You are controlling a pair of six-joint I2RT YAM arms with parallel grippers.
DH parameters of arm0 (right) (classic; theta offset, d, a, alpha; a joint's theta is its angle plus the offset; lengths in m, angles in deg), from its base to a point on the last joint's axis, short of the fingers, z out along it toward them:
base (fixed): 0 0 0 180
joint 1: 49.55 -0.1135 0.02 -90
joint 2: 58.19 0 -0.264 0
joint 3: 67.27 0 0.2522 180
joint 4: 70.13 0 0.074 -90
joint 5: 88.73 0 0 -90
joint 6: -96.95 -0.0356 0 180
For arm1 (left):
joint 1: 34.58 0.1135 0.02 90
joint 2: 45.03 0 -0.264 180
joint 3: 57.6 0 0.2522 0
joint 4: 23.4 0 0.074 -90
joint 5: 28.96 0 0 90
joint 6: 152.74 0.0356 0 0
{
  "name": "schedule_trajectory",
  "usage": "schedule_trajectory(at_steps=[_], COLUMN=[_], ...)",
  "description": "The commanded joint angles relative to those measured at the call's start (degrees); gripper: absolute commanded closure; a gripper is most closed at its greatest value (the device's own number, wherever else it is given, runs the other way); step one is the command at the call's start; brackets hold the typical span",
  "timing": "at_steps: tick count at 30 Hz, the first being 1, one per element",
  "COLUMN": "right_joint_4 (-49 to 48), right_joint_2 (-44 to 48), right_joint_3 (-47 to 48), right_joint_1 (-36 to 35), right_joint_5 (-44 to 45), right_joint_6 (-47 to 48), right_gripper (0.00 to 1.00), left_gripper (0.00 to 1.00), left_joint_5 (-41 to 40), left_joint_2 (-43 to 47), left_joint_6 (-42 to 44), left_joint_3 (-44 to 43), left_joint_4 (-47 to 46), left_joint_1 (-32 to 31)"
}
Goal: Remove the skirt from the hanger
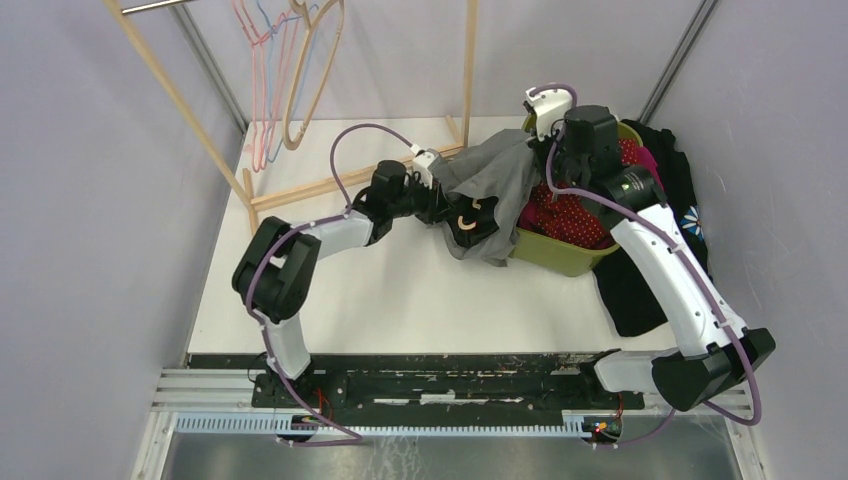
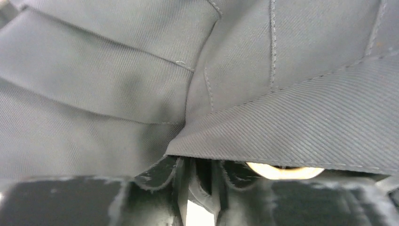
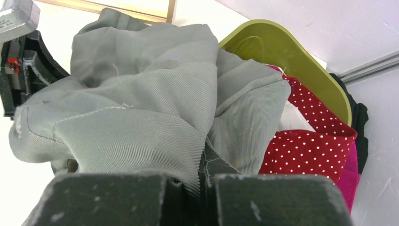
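1. The worktop (image 1: 400,300) carries a green basket (image 1: 560,258) of clothes at the far right. If we pull hard sideways, the basket could tip or slide, because the cloth is draped over its near rim.
2. The skirt (image 1: 490,170), grey, hangs bunched between the two arms, partly over the basket and touching the red dotted cloth (image 3: 306,150). A lift from here could drag that garment out with it.
3. The right gripper (image 3: 203,181) is closed tight on a thick fold of the skirt. With a bunched fold like that, we may be holding two layers, so the waistband might not come free.
4. The left gripper (image 2: 200,174) is drawn to a narrow slit on what looks like the skirt's lower edge. If both grippers hold only cloth, nothing anchors the hanger.
5. Black cloth with a pale curved print peeks out under the hem just beside the left gripper. We judge it could ride along with the skirt, or drop and snag.
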State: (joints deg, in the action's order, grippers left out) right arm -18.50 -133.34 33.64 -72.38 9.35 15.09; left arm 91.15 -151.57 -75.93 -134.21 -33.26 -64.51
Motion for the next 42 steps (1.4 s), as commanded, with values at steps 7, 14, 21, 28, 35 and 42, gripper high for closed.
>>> schedule_trajectory(at_steps=[7,14,21,28,35,42], right_joint_4=[-6.49,-7.19,-6.93,-6.84,-7.0,-7.35], right_joint_2=[0.14,-3.45,-4.91,-5.36,-5.45,-6.19], right_joint_3=[-4.03,-2.8,-0.24,0.42,0.05,-0.23], right_joint_1=[0.16,0.2,0.2,0.18,0.18,0.2], right_joint_5=[2.26,0.84,-0.1,-0.95,-1.04,-1.34], right_joint_6=[0.59,-0.49,-1.27,-2.08,-2.07,-2.14], right_gripper=[0.99,0.99,0.99,0.99,0.99,0.99], left_gripper=[0.31,0.27,0.23,0.25,0.25,0.25], left_joint_5=[0.37,0.37,-4.26,-18.57,-33.0,-36.05], left_joint_2=[13.87,22.77,23.73,21.13,19.14,16.81], left_joint_6=[10.61,21.82,26.56,31.17,35.78,37.59], left_joint_3=[0.89,5.84,13.97,14.2,17.96,17.25], left_joint_4=[15.02,19.79,13.94,7.0,-6.75,-12.04], left_joint_1=[0.94,-1.64,-2.98,-9.91,-13.68,-13.72])
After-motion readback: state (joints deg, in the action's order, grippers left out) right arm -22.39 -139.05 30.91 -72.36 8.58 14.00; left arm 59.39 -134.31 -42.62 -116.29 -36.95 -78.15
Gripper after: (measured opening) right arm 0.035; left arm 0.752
